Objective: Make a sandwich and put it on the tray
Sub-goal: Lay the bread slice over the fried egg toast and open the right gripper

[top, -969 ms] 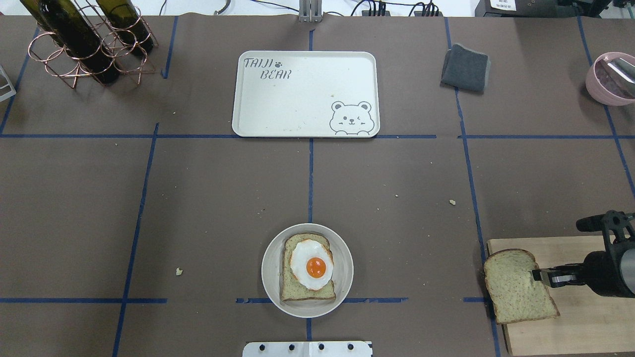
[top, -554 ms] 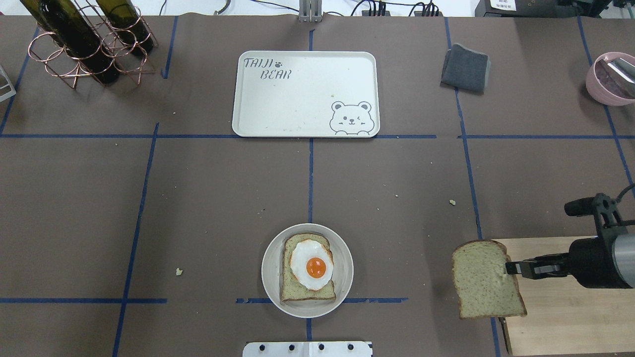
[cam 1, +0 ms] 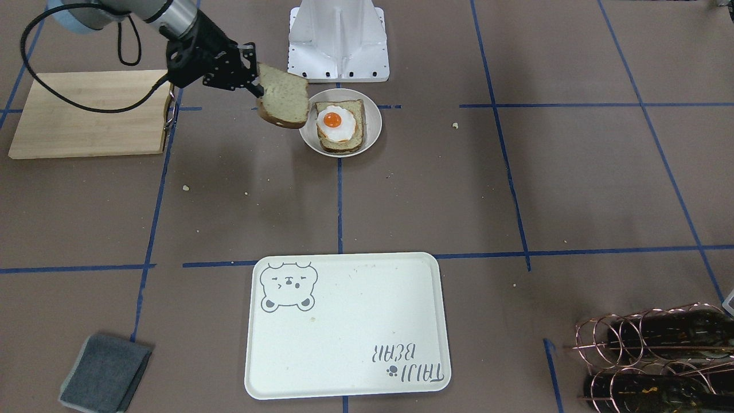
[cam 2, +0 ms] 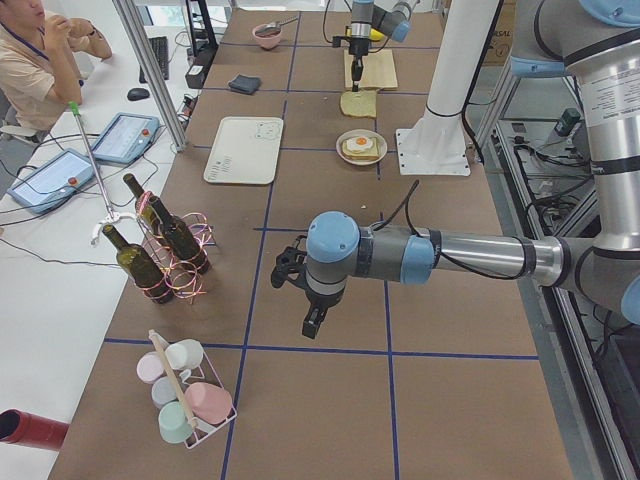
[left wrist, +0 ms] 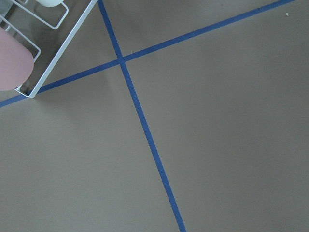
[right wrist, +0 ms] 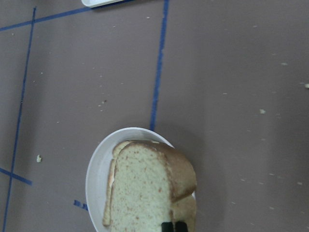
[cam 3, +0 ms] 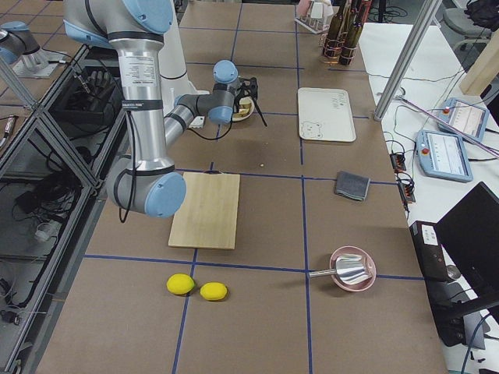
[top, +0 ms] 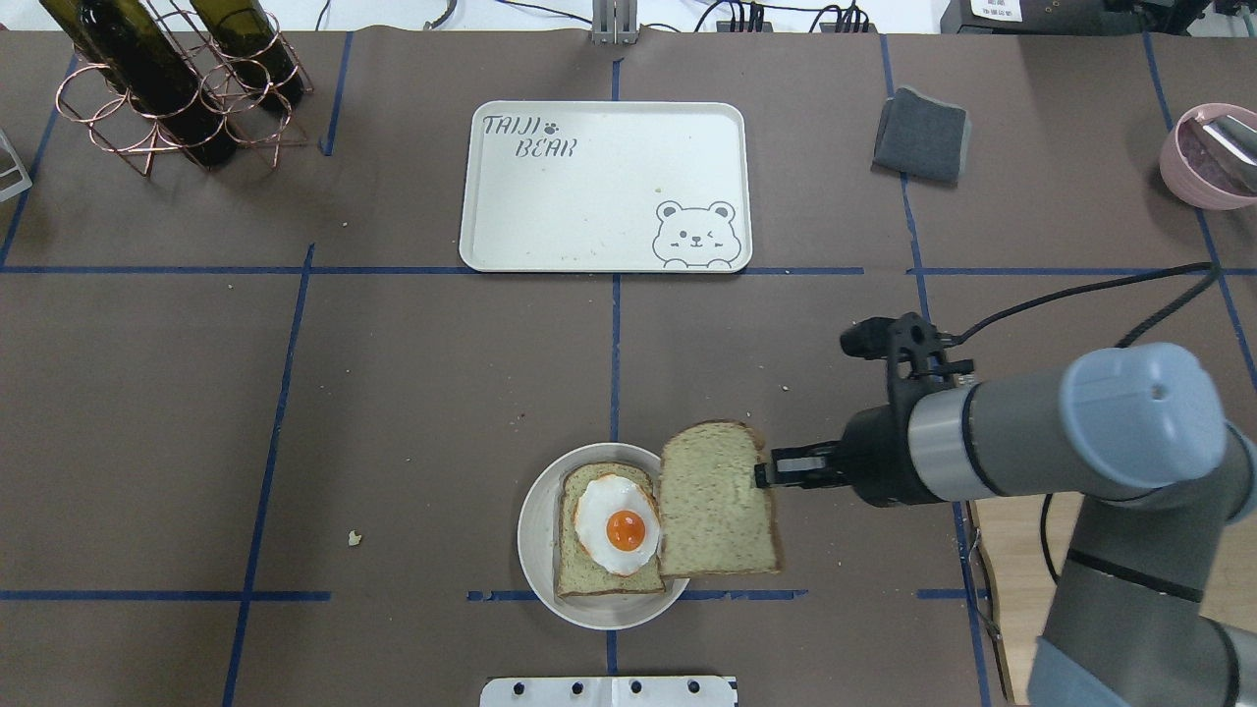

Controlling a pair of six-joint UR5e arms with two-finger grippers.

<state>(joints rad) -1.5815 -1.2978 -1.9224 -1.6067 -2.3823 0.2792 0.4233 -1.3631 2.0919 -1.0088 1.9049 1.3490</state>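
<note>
A small off-white dish [top: 538, 560] at the near middle of the table holds one slice of speckled bread [top: 589, 579] with a fried egg [top: 619, 525] on top. My right gripper [top: 761, 476] is shut on the edge of a second bread slice [top: 712, 501] and holds it in the air over the dish's right rim, beside the egg. The right wrist view shows this slice [right wrist: 145, 188] above the dish [right wrist: 96, 179]. The cream tray [top: 589, 196] with the bear drawing lies bare at the far middle. My left gripper [cam 2: 312, 325] hangs over bare table far to the left; it is open.
A wooden cutting board [cam 1: 86, 115] lies at the near right. A grey cloth [top: 921, 135] and a pink bowl [top: 1203, 157] are at the far right. A copper rack of wine bottles [top: 177, 83] stands at the far left. Crumbs dot the brown paper.
My right arm has carried the bread slice leftward, from the cutting board's edge to over the dish's right rim. The dish, the egg and the tray have not moved.
</note>
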